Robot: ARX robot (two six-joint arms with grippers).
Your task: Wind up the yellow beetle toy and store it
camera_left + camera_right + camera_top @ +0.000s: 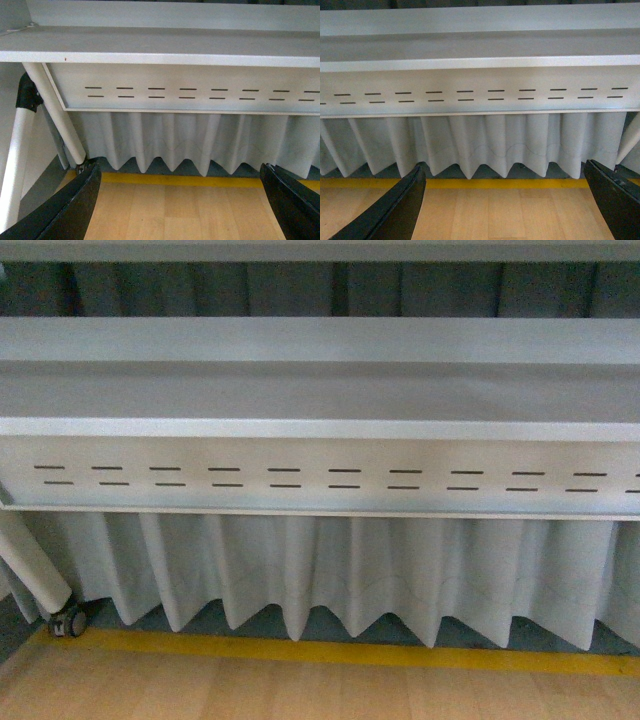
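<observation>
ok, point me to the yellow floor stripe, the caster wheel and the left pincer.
yellow floor stripe (350,652), front view, middle of its length.
caster wheel (68,621), front view, on the wheel.
left pincer (179,169), left wrist view, midway between its open fingertips.

The left gripper (179,169) is fully spread and empty. Its two black fingers (70,205) show at opposite edges of the left wrist view, with tapered tips well apart. The right gripper (504,168) is in the same configuration: black fingers (395,210) set wide, with nothing held.
</observation>
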